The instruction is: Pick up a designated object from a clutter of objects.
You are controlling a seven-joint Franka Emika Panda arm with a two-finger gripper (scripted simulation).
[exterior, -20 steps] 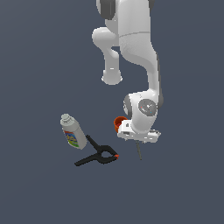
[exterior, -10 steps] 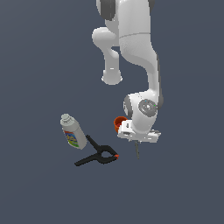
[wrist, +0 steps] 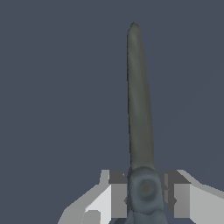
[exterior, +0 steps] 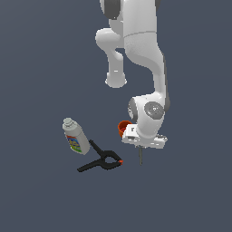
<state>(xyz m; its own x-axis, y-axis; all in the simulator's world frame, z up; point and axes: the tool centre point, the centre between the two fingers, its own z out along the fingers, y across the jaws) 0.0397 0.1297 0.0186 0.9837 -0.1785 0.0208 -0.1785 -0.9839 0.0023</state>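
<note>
The scissors [exterior: 141, 157] lie about flat in my gripper [exterior: 141, 148], blades pointing forward, at floor level, to the exterior view's right of the clamp. In the wrist view the long grey blades [wrist: 139, 109] run away from the camera, and the dark pivot sits between my fingers [wrist: 117, 194]. The gripper [wrist: 145, 192] is shut on the scissors at the pivot. Their handles are hidden inside the hand. The rest of the clutter lies to the exterior view's left of the gripper.
A white bottle with a colourful label [exterior: 75, 137] lies on the floor. A black spring clamp with orange tips [exterior: 102, 161] lies beside it. A small orange cup [exterior: 122, 128] stands right behind my hand, partly covered by it.
The blade tips of the scissors have swung very slightly to the exterior view's left. The bottle, clamp and cup have not moved.
</note>
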